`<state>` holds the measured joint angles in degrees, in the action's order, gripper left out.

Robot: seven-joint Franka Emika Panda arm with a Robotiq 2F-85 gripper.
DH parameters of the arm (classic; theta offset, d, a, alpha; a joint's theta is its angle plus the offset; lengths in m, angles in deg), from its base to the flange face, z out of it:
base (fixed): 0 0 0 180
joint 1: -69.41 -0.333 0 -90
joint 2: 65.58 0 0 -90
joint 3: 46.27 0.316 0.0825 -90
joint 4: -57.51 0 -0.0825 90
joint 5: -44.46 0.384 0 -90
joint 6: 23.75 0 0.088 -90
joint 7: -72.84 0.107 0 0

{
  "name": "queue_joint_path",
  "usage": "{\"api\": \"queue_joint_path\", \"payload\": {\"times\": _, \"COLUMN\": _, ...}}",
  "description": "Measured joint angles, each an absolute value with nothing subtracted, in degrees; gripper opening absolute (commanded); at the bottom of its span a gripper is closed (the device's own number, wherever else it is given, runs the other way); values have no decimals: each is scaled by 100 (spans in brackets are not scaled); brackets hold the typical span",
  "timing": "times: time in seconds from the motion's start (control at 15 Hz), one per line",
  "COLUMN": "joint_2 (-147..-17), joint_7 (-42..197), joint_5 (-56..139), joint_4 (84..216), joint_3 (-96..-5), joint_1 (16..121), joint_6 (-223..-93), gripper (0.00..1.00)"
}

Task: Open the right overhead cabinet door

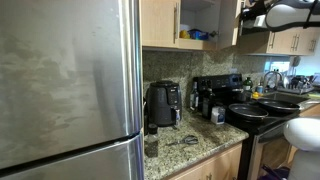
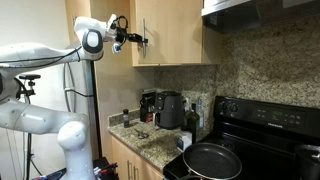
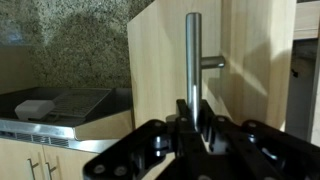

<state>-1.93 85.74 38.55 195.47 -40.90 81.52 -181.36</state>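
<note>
While the right overhead cabinet door (image 3: 160, 70) stands swung partly open, showing blue items (image 1: 200, 35) on the shelf inside, the hand (image 3: 195, 112) is closed around the lower part of its vertical metal bar handle (image 3: 193, 50)

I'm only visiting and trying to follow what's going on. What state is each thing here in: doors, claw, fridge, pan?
right overhead cabinet door: swung open.
bar handle: upright, between the gripper's fingers.
gripper: shut on bar handle.
twin door: shut.
fridge: doors shut.
frying pan: on the stove, looks empty.
</note>
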Motion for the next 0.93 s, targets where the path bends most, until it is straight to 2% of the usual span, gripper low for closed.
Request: {"api": "queue_joint_path", "payload": {"times": 0.93, "joint_2": 173, "joint_7": 7041, "joint_5": 4163, "joint_4": 19581, "joint_3": -5494, "joint_1": 7012, "joint_6": -17786, "gripper": 4}}
